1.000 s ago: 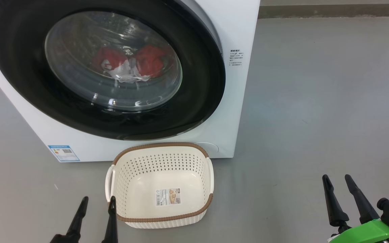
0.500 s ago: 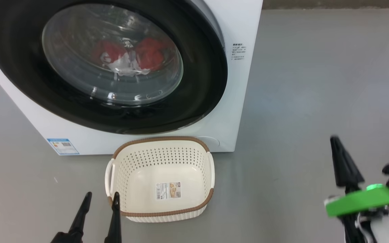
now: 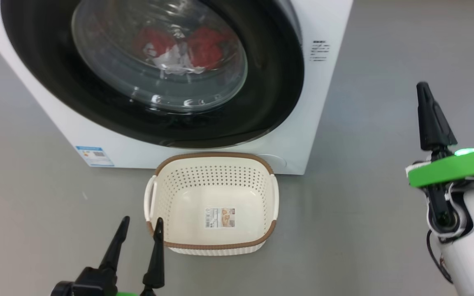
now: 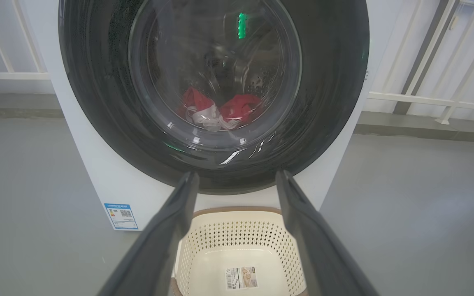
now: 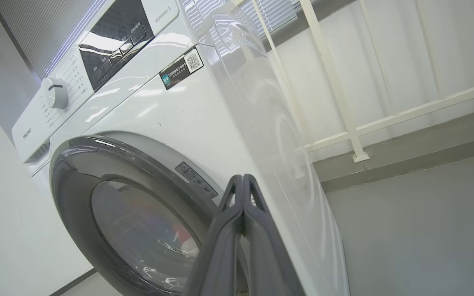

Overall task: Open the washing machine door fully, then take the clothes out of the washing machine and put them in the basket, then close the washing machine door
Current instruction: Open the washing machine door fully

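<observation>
Right hand (image 3: pixel 425 92) changed within the last second: fingers were spread and low by the floor (image 3: pixel 377 213), now they are pressed together with nothing between them, and the arm has been raised. It is now seen to the right of the washing machine (image 3: pixel 327 107), apart from it, no contact. Part of the shift in the head view is camera motion, so the machine and basket are not taken as moved.

In the right wrist view the closed right hand (image 5: pixel 242 183) is aimed at the machine's front right edge, just beside the rim of the washing machine door (image 5: pixel 97 172).

Left hand (image 3: pixel 142 224) unchanged: fingers wide, nothing held, parked at the near left corner of the basket (image 3: pixel 214 155).

Washing machine door (image 3: pixel 274 86) is shut flush to the front. The clothes (image 3: pixel 206 43) are seen through the glass, lying in the bottom of the drum. The basket is empty and sits on the floor just in front of the machine, below the door.

Read: step one has only been set up. The closed fingers are probably meant as a hook or wedge at the door's right edge. A handle or recess cannot be made out. Risk: closed tips may slip off the glossy rim.
</observation>
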{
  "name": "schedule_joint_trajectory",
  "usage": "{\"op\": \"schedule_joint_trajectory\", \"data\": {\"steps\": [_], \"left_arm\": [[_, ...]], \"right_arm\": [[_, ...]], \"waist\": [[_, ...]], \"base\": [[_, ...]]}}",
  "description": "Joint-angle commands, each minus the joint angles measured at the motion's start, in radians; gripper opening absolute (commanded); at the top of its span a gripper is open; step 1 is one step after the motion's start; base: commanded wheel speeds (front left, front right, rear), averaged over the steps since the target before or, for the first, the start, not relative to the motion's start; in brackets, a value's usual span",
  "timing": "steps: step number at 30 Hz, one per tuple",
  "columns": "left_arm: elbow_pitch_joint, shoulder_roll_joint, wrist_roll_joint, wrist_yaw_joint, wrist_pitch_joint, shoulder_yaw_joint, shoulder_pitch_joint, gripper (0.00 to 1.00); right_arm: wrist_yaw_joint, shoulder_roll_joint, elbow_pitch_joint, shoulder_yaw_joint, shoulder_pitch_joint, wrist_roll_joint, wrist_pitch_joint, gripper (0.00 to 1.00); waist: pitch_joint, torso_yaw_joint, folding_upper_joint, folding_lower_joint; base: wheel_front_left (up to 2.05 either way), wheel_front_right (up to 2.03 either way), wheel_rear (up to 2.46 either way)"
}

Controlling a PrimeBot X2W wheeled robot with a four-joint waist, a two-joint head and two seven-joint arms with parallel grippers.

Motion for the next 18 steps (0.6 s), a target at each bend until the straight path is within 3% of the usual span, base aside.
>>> {"op": "schedule_joint_trajectory", "data": {"steps": [1, 5, 10, 18], "left_arm": [[-0.024, 0.009, -0.006, 0.008, -0.012, 0.021, -0.036, 1.00], [-0.023, 0.009, -0.013, 0.011, -0.012, 0.002, -0.042, 1.00], [-0.025, 0.009, -0.022, 0.016, -0.012, -0.017, -0.051, 1.00], [-0.031, 0.009, -0.034, 0.021, -0.012, -0.055, -0.080, 1.00]], "right_arm": [[0.001, -0.021, -0.007, 0.034, -0.050, 0.037, -0.006, 0.00], [0.001, -0.048, 0.027, 0.070, -0.100, 0.113, -0.006, 0.00], [0.001, -0.085, 0.072, 0.128, -0.183, 0.293, -0.003, 0.00], [0.001, -0.159, 0.088, 0.184, -0.293, 0.540, 0.081, 0.00]], "waist": [[0.009, 0.025, 0.0000, 0.0000], [0.011, 0.044, 0.0000, 0.0000], [0.027, 0.072, 0.0000, 0.0000], [0.074, 0.119, 0.0000, 0.0000]], "base": [[0.00, 0.00, 0.00], [0.00, 0.00, 0.00], [0.00, 0.00, 0.00], [0.00, 0.00, 0.00]]}}
